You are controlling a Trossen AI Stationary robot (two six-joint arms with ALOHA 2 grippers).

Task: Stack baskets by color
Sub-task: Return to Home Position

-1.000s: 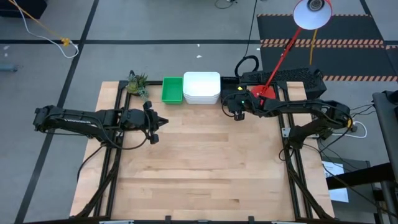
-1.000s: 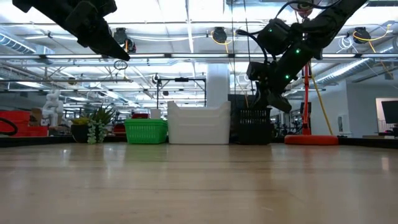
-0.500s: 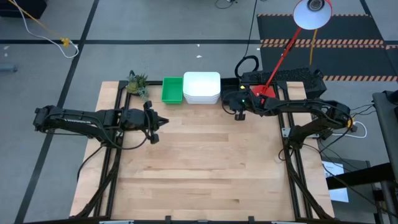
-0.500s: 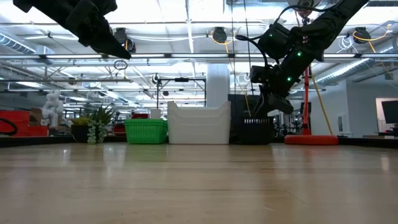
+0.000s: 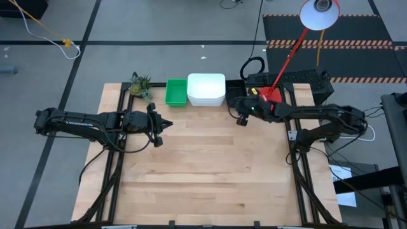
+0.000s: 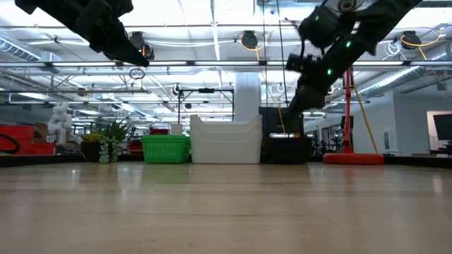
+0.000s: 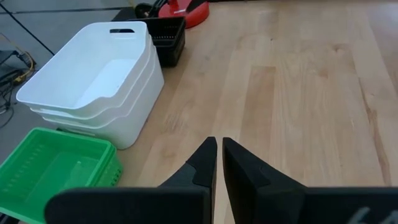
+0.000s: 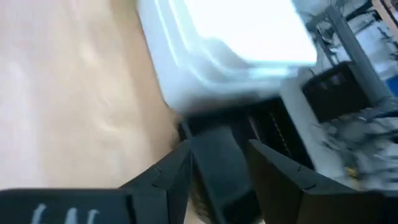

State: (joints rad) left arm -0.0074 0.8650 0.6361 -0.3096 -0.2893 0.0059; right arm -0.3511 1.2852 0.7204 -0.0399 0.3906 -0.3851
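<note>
Three sets of baskets stand in a row along the table's far edge: a green basket [image 5: 176, 92] [image 6: 165, 148], nested white baskets [image 5: 206, 89] [image 7: 93, 74], and a black basket [image 6: 286, 148] [image 7: 168, 40] at the right end, resting on its bottom. My right gripper [image 8: 217, 180] [image 6: 296, 106] hangs open just above and near the black basket [image 8: 217, 152], touching nothing. My left gripper [image 7: 219, 155] [image 5: 166, 123] is shut and empty, high over the table's left half.
A red lamp base [image 5: 270, 95] [image 6: 353, 159] with a slanting pole stands just right of the black basket. A small plant [image 5: 140, 86] stands left of the green basket. The wooden tabletop [image 5: 210, 165] stretches bare from the baskets to the near edge.
My right gripper has opened, let go of the black basket, rolled about its own line and risen a little away from it. The black basket has sunk and stands lower than a second ago.
</note>
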